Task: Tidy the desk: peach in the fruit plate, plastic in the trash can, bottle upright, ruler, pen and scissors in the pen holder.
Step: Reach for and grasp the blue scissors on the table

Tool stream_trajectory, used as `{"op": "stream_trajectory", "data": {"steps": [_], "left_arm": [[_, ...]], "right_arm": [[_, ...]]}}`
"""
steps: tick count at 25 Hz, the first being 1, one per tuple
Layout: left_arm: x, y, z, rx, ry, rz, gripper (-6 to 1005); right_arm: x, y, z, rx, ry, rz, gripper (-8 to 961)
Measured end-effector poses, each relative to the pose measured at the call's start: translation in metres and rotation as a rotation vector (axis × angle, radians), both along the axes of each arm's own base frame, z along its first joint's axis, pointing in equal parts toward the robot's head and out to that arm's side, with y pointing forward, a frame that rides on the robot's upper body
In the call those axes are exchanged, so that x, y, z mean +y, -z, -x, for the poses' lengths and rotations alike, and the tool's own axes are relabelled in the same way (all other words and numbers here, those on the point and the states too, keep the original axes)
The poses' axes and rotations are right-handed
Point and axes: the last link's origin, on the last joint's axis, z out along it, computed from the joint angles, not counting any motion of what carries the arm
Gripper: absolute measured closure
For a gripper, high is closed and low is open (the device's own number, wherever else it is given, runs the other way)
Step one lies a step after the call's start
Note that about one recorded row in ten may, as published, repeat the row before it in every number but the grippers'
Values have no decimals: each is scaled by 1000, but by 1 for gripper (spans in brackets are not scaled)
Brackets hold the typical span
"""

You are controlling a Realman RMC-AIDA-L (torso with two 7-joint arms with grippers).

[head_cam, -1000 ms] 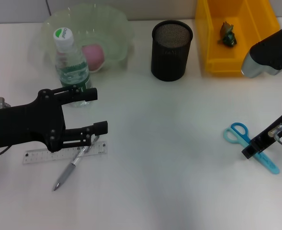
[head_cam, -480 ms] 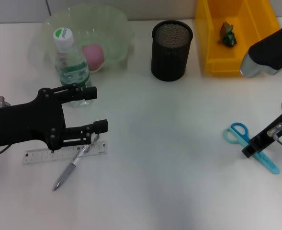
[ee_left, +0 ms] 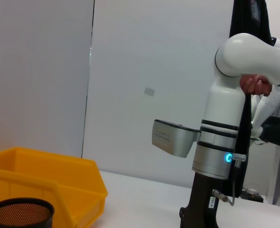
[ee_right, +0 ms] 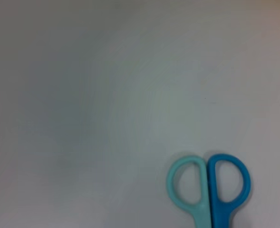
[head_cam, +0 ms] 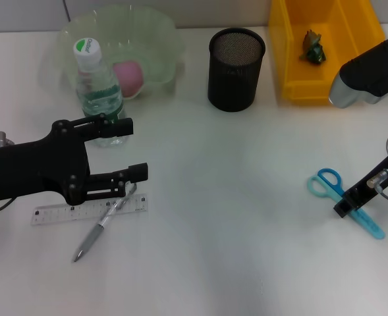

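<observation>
Head view is showing me my left gripper [head_cam: 136, 150] hovering with jaws spread beside the upright water bottle [head_cam: 99, 94], while my right gripper [head_cam: 344, 207], jaws unreadable, is hanging over the blue scissors [head_cam: 342, 197] for a pickup.

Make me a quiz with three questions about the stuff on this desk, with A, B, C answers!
1. Where is the peach?
A. in the fruit plate
B. in the pen holder
C. beside the scissors

2. What colour is the trash can?
A. green
B. yellow
C. black

3. How is the bottle?
A. lying down
B. standing upright
C. held in the air

Answers:
1 A, the pink peach sits inside the clear fruit plate.
2 B, the trash can at the back is bright yellow, with crumpled plastic in it.
3 B, the bottle stands cap up on the desk, beside the open left gripper.
</observation>
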Motion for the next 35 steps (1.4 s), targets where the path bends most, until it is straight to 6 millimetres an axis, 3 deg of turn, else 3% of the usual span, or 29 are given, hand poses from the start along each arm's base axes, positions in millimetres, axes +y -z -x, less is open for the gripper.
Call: {"op": "stream_trajectory", "data": {"steps": [14, 26, 35], "left_arm": [[2, -1, 1, 2, -7, -15, 211], [3, -2, 1, 3, -12, -22, 212], [4, -2, 2, 5, -17, -27, 211]], "right_arm": [[3, 2, 0, -1, -9, -4, 559], [4, 4, 4, -8, -25, 7, 679], [6, 5, 6, -5, -53, -2, 672]]}}
